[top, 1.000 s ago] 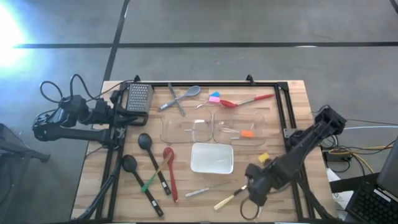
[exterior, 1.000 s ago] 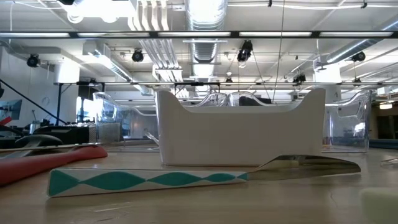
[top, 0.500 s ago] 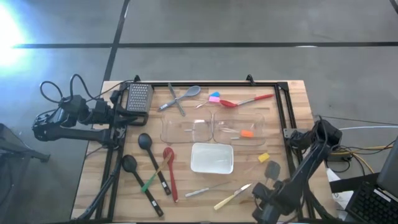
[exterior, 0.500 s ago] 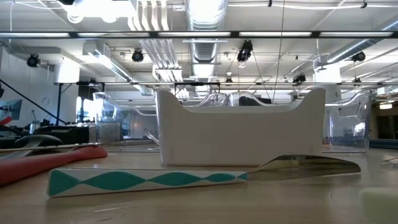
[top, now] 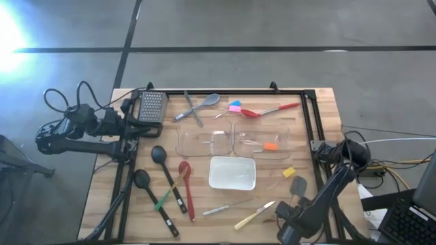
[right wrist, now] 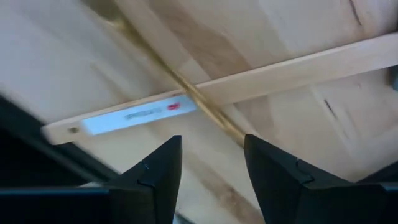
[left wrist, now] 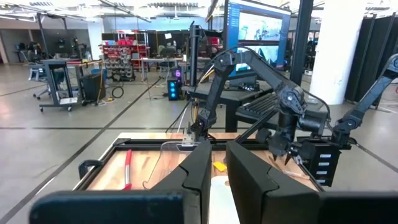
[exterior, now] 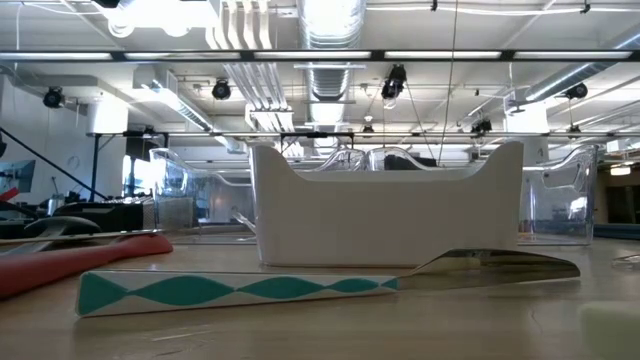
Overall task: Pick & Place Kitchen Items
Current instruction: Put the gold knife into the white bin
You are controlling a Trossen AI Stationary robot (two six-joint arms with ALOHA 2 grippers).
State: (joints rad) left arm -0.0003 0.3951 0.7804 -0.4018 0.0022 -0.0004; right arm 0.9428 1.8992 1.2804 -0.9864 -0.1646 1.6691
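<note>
A second ago the right claw [top: 289, 228] was raised to the right of the yellow-handled knife's handle at the near edge of the worktop [top: 306, 109]. It has since drawn back toward the near right corner, and its fingers have gone from narrow to wide. The right wrist view shows that claw [right wrist: 211, 146] spread above a labelled wooden handle with nothing between the fingers. The knife lies flat on the worktop just left of the claw, near the white tray [top: 231, 172] but outside it and outside the two clear bins [top: 204, 141]. Its place looks barely different from before. That reads as a grasp let go or missed rather than a lift, so this item is probably still to be picked, and the arm would need to come over the handle. The other utensils, such as the black ladles [top: 158, 155] on the left and the red spoon [top: 185, 178], have not moved. The left claw [top: 133, 126] waits over the left side of the worktop, by the grater [top: 153, 107]. Its fingers are pressed narrow and it carries nothing, unchanged over the second.
</note>
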